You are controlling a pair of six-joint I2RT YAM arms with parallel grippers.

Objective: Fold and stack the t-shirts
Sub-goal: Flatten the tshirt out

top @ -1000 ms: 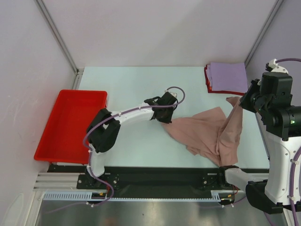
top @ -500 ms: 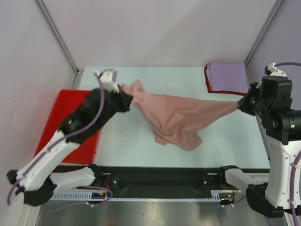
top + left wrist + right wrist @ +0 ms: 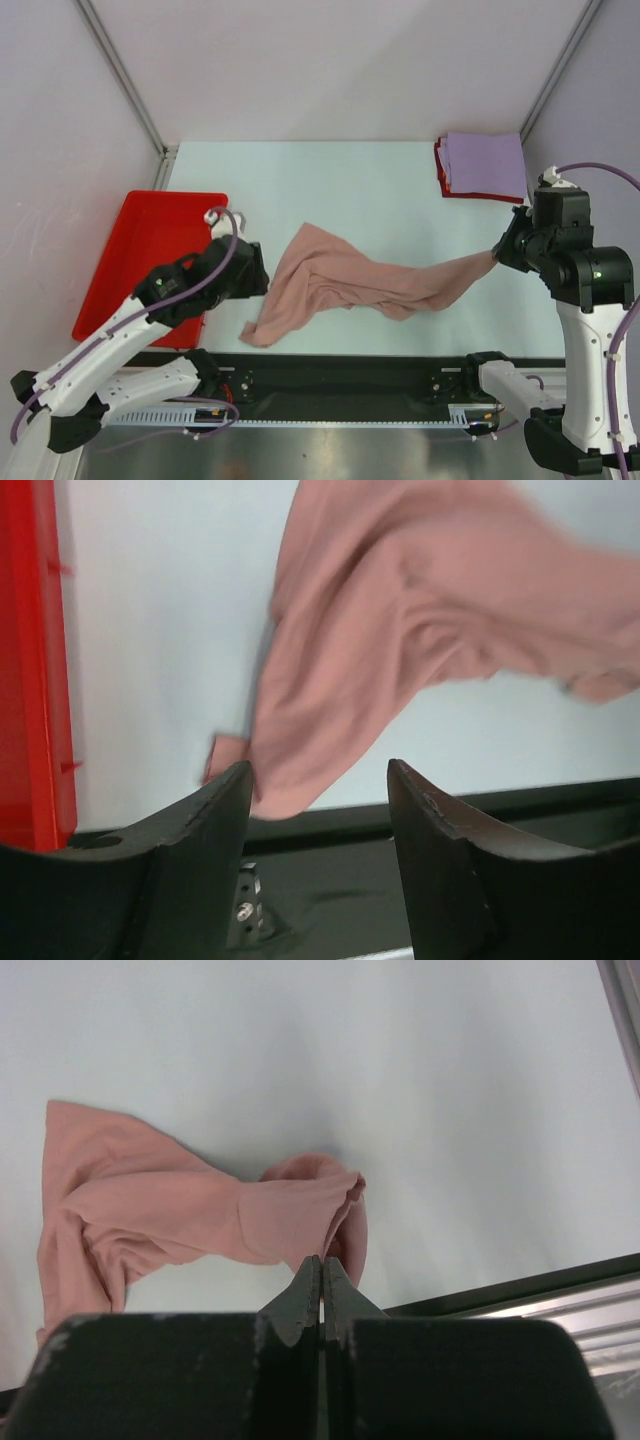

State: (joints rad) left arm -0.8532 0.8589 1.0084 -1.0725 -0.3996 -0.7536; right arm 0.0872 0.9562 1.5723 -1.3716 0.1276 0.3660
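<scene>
Here the dusty-pink t-shirt [image 3: 340, 280] lies crumpled across the near middle of the pale table [image 3: 330, 180], and no print shows on the side that is turned up. One end of it is lifted and drawn out to the right, where the right gripper [image 3: 321, 1265] pinches it: in the right wrist view its two fingers are pressed together with a bunched fold of the pink cloth caught at their tips. The other end of the shirt rests on the table, with a corner reaching toward the near edge. The left gripper [image 3: 318, 770] hovers just beside this end, its fingers spread apart with nothing between them; in the left wrist view, which is a little blurred, the cloth is seen beyond the fingers and not in their grasp. The red plastic tray [image 3: 150, 250] stands at the left edge of the table, and the left arm crosses over its near right corner, so this part is hidden; the shirts all lie outside it. In the far right corner a folded lavender t-shirt [image 3: 485, 163] sits on top of a folded red t-shirt [image 3: 441, 172], of which only a thin border shows at the left and near sides, well apart from the pink one
</scene>
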